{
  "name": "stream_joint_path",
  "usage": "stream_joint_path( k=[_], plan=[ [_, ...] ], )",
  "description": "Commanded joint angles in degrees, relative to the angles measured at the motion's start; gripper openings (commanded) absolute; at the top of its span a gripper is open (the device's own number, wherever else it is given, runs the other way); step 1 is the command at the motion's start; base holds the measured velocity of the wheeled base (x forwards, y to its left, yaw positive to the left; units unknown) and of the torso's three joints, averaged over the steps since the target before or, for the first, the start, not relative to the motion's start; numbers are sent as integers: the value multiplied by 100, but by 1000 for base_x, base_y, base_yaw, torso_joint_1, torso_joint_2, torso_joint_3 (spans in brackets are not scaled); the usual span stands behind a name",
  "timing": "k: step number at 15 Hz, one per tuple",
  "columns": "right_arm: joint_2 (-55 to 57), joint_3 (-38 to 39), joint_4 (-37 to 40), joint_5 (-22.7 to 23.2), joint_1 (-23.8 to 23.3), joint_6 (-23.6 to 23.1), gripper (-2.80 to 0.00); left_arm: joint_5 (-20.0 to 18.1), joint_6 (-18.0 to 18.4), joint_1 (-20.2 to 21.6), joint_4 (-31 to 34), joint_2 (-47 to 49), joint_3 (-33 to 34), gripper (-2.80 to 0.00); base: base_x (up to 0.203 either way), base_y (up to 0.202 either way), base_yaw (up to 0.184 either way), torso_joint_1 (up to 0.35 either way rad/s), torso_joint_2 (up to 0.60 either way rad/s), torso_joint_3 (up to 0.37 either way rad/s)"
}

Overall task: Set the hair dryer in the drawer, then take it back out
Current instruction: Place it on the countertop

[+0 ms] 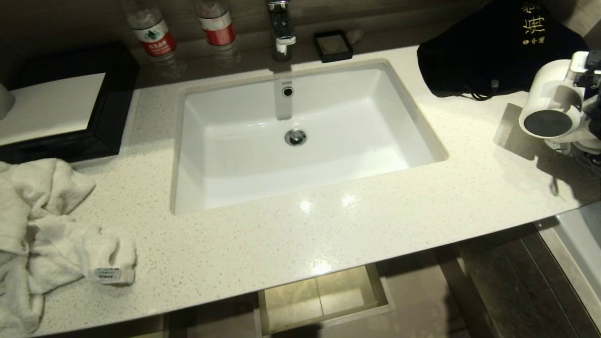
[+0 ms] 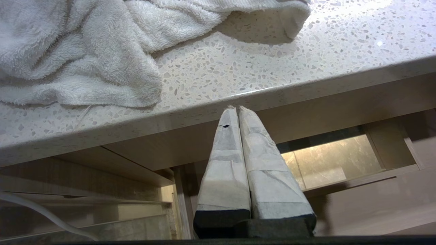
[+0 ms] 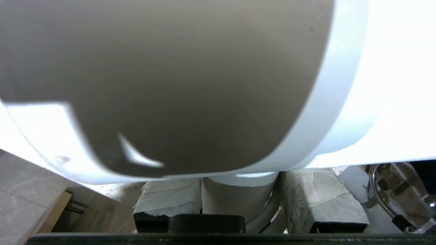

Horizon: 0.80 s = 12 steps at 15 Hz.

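head view, sink: white rectangular basin (image 1: 225, 155) sunk into the speckled stone counter (image 1: 281, 234), nothing in it but the chrome drain; smooth and glossy.
head view, drawer: the drawer (image 1: 324, 300) below the counter's front edge is pulled out, pale wood walls, shiny beige bottom, and I see nothing inside.
head view, hair dryer: the hair dryer (image 1: 549, 108) is up at the far right edge, above the counter, short fat white barrel with a flat dark grey round end facing the camera. Right gripper (image 1: 584, 94) is right behind it.
head view, other stuff: black cloth bag (image 1: 493, 51) with gold lettering just behind the dryer, crumpled fluffy towel (image 1: 42, 225) at the left, two plastic water bottles (image 1: 155, 35) and a small black dish (image 1: 333, 46) by the tap.
left wrist view: left gripper (image 2: 236, 110), cloth-wrapped fingers pressed together, holding nothing, parked just under the counter edge with the drawer beyond it.
right wrist view: the barrel fills almost everything; the right gripper's wrapped fingers (image 3: 320, 200) sit on either side of the white handle, clamped on it.
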Motion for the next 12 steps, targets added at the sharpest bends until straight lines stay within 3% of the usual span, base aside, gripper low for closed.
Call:
stream_joint_path(
  k=[1,12],
  plan=[
    [-121,-11,75,-50,93,-42,-280,-1,-2,0,-2,3,0,-280,0,0,0,0,0,0],
    [-369,-20,472,-1331,923,28,-280,4,-2,0,-2,1,-1,-280,0,0,0,0,0,0]
  ],
)
